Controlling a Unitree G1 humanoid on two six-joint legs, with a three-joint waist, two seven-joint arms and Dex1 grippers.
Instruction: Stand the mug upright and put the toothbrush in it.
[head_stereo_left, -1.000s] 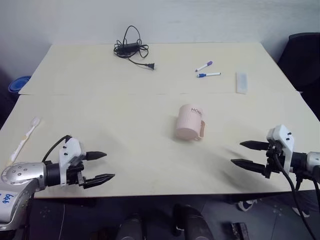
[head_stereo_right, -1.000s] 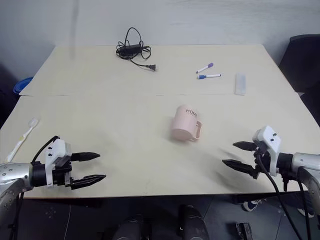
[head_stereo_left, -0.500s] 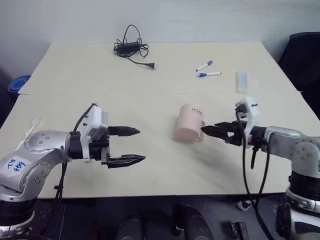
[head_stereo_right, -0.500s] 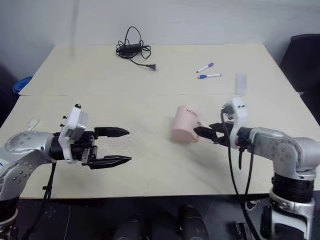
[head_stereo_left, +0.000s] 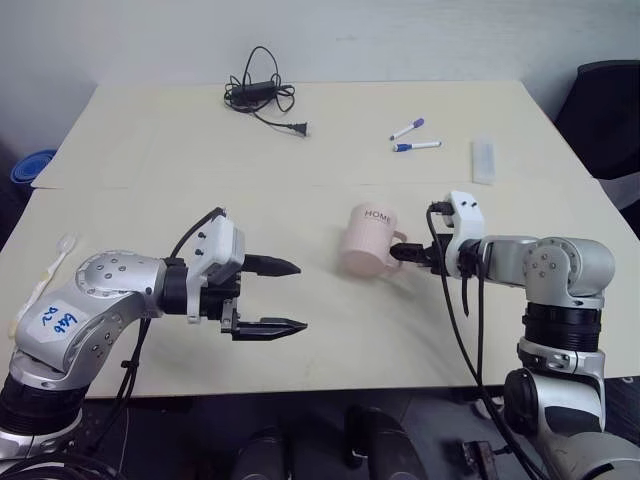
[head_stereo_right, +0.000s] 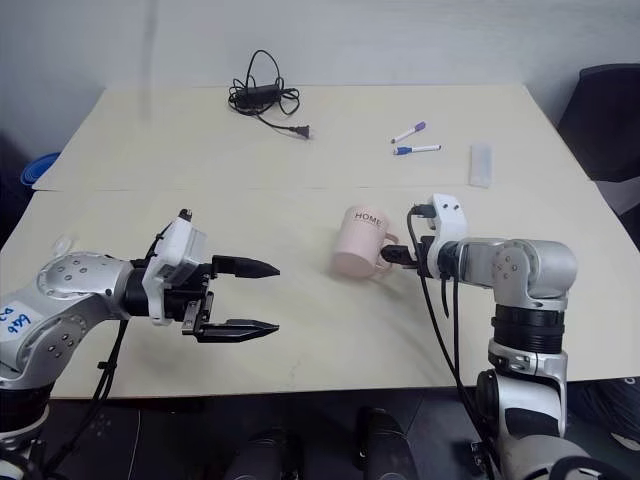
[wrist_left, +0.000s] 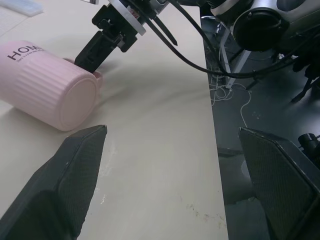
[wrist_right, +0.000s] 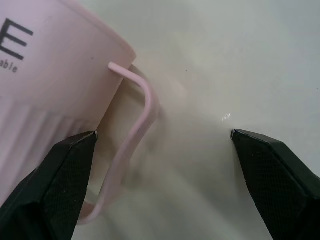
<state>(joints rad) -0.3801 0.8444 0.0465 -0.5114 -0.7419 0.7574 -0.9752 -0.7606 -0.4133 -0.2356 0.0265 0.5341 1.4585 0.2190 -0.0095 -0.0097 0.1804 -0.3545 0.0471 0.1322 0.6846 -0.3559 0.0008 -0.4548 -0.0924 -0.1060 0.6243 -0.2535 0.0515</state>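
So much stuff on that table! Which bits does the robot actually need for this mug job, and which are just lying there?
Needed for the job:
- pink mug, lying on its side
- toothbrush, at the table's left edge
- right end effector, open at the mug's handle
- left end effector, open

Just lying about:
- black power cable
- two markers
- clear case

Even, soft light; faint shadows

An office or lab room — two pale surfaces (head_stereo_left: 150, 150) pushed together before a bare white wall (head_stereo_left: 350, 40), a dark office chair (head_stereo_left: 605, 100) at the side. A coiled black power cord (head_stereo_left: 262, 95) and two capped markers (head_stereo_left: 412, 140) lie about — plain workplace clutter.
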